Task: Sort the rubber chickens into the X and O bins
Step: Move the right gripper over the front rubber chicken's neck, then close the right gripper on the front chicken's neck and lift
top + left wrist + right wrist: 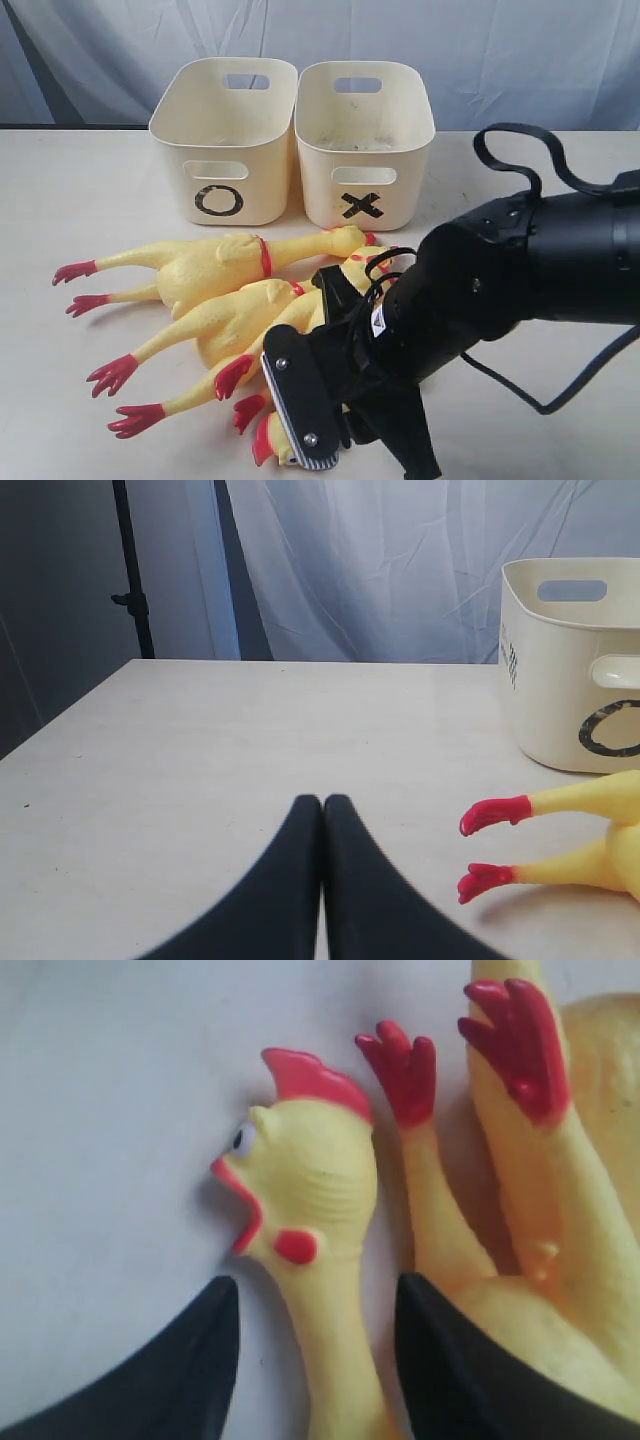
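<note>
Several yellow rubber chickens [215, 268] with red feet lie piled in the middle of the table, in front of two cream bins. The O bin [222, 140] stands to the left of the X bin [365, 145]. My right gripper [315, 1305] is open, its black fingers [195, 1355] on either side of the neck of the nearest chicken [305, 1195], without pressing on it. That chicken's head [272, 442] shows beside my right arm [480, 290]. My left gripper [322, 804] is shut on nothing, well above the bare table, left of two red chicken feet [494, 815].
The right arm's bulk and its black cable [520, 150] cover the right front of the table [70, 190]. The O bin [575, 665] stands at the far right of the left wrist view. A pale curtain [450, 50] hangs behind the table.
</note>
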{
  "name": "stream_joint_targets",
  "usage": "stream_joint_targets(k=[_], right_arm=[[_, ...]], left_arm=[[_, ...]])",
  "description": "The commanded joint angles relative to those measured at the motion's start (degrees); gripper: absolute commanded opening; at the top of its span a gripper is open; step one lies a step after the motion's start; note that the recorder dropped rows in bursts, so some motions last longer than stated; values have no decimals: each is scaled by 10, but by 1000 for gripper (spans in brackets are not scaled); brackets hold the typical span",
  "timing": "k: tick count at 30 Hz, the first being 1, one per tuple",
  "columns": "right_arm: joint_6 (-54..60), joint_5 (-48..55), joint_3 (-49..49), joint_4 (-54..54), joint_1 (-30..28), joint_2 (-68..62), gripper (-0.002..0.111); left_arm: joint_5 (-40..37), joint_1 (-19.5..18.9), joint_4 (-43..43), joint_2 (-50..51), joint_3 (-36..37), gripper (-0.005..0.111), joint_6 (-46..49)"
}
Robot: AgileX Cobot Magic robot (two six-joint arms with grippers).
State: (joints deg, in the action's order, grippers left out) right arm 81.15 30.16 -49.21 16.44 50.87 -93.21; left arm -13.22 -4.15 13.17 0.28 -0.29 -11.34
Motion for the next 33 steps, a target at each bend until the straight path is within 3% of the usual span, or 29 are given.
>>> stream_joint_targets(k=[1, 33], right_arm=[[0, -9, -3, -25, 1, -24, 47], [-3, -61, -3, -61, 1, -94, 47]], left_arm=[[-1, -3, -1, -3, 3, 0, -1], [-1, -3, -1, -3, 3, 0, -1]])
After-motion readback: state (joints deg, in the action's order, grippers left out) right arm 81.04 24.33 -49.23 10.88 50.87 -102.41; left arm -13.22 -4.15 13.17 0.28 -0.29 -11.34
